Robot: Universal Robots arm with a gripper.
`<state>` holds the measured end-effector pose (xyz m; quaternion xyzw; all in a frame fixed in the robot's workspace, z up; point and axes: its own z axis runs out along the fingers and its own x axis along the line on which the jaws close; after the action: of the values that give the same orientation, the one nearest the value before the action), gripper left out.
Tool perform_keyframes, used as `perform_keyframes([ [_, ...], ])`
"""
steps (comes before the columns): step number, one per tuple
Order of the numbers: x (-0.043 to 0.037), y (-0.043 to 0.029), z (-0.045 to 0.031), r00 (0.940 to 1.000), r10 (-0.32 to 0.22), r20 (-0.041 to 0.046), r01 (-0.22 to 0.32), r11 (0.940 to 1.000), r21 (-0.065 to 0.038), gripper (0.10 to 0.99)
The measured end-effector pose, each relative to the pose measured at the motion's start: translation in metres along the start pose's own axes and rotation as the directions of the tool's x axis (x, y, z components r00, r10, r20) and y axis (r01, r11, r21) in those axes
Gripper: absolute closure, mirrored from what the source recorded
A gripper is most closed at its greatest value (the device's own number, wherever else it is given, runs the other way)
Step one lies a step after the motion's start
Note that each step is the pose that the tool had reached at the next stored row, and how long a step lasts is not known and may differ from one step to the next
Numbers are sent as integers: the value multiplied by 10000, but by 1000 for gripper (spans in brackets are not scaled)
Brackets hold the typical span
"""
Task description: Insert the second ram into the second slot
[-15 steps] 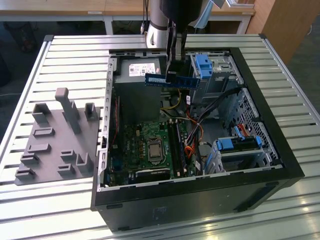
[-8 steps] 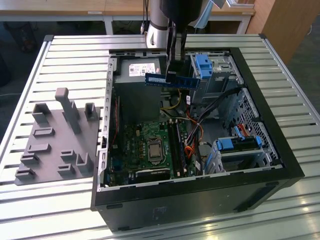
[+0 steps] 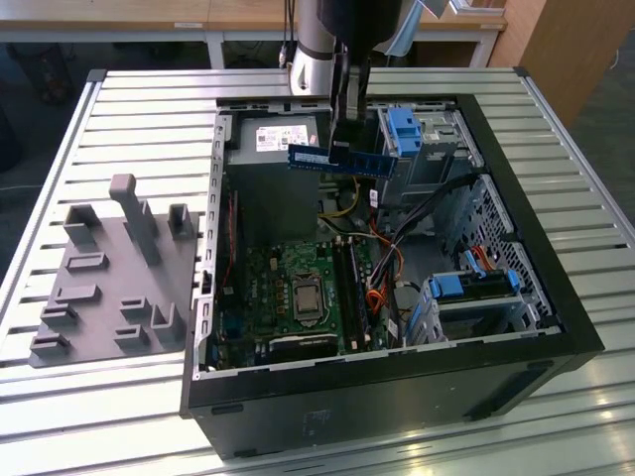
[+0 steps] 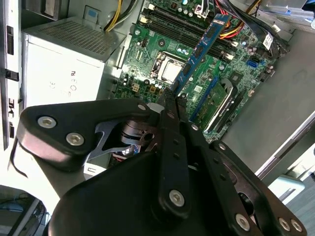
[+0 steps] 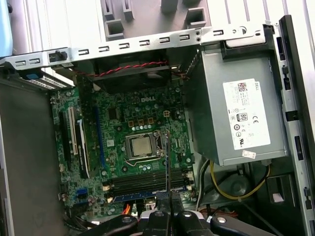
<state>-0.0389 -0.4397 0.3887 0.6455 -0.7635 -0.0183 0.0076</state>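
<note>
The hand (image 3: 344, 147) hangs over the open computer case (image 3: 397, 397), in the upper middle of the exterior view, its fingers pressed together on the blue memory stick (image 3: 310, 157). The stick lies roughly level and lengthwise across the frame. One end reaches toward the exterior view's left in front of the grey power supply (image 3: 260, 149), and the other reaches toward a blue drive tab (image 3: 402, 129) on the exterior view's right. It is held in the air, well apart from the green circuit board (image 3: 268, 288) on the floor of the case. There the long dark memory slots (image 3: 349, 288) run beside the square processor socket (image 3: 303, 296). In the second wrist view the stick (image 4: 204, 46) juts out from between the black fingers (image 4: 172, 128), with the board and its socket (image 4: 170, 71) beyond it. In the first wrist view the stick (image 5: 167, 162) shows edge-on as a thin line rising from the hand (image 5: 168, 216), and that line crosses the slots (image 5: 147, 179). The case stands on a slatted metal tabletop (image 3: 139, 109), with a grey holder plate (image 3: 109, 268) beside it on the exterior view's left.
</note>
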Motion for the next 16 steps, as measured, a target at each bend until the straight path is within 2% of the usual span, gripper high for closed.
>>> perform_keyframes([
  [16, 0, 0, 0, 9998, 221, 8, -221, 9998, 2, 957],
])
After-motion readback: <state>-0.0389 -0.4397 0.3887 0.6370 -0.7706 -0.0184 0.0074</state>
